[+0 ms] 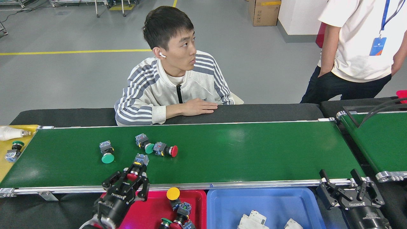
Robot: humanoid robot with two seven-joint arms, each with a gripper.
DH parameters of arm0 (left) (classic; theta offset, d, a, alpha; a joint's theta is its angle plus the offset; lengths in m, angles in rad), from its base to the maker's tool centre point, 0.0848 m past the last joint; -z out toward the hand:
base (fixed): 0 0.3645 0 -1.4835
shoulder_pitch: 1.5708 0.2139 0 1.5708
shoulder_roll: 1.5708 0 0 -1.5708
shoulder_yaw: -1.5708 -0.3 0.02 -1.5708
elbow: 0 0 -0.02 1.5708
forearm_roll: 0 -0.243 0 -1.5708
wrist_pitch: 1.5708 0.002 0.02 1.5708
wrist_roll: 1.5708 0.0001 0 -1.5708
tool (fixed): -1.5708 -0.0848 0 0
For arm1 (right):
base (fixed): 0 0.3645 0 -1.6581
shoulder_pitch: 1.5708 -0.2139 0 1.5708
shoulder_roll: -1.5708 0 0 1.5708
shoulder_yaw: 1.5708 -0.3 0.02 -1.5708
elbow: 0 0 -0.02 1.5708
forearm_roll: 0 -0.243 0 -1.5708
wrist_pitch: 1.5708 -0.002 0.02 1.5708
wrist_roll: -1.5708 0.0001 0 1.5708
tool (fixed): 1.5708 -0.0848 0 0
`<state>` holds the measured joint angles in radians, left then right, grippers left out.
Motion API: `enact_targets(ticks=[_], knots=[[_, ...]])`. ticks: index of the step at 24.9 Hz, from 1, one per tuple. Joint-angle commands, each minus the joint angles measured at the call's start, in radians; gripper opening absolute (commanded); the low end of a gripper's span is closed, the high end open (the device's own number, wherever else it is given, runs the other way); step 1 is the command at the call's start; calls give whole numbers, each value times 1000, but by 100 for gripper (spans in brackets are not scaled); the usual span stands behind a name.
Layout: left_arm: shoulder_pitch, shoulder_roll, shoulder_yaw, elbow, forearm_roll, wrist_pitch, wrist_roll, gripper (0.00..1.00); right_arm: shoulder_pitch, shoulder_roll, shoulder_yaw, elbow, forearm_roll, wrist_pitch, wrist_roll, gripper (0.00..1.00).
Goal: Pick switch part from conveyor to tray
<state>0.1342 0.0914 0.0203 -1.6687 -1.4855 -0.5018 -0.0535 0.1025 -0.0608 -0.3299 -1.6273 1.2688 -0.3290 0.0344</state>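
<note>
The conveyor (241, 152) is a long green belt with silver rails across the middle of the head view. My left gripper (131, 176) sits at its near rail, shut on a red-capped switch part (140, 160) whose grey-blue body points back over the belt. Three other switch parts lie on the belt: a green-capped one (107, 154), another green-capped one (143, 143) and a red-capped one (165, 150). The red tray (197, 197) just below the rail holds several switch parts, one with a yellow cap (173, 193). My right gripper (347, 188) hangs open at the near right, holding nothing.
A blue tray (270, 203) with white parts stands right of the red one. A seated person rests a hand (198, 107) on the black pad behind the belt; another person (356, 51) stands at the back right. A second green belt (378, 140) lies right, a yellow surface (6, 162) left.
</note>
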Motion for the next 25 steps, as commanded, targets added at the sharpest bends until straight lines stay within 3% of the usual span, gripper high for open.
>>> enact_targets(ticks=[1,2,8,9,12,14,21,25], knots=[[41,-2,7,-49,4,-95,4,84,-4,-7,-1,-11,-2,2,-1,100],[58,-4,7,-57,4,-86,6,100,-3,-7,-1,-11,-3,2,-1,100],[73,-6,30,-57,7,-34,6,100,13,-7,-1,-11,-2,2,1,100],[73,-9,46,-59,5,9,6,100,13,-7,-1,-11,-2,2,1,100],[70,-12,90,-57,5,276,6,100,28,-7,3,-17,-2,-1,12,100],[64,10,124,-37,1,362,6,100,37,-7,3,-22,-2,-10,13,100],[28,37,219,37,5,358,4,100,42,-4,3,-29,-2,-35,15,100],[-136,85,218,196,2,364,-5,100,40,-4,3,-29,-2,-33,15,100]])
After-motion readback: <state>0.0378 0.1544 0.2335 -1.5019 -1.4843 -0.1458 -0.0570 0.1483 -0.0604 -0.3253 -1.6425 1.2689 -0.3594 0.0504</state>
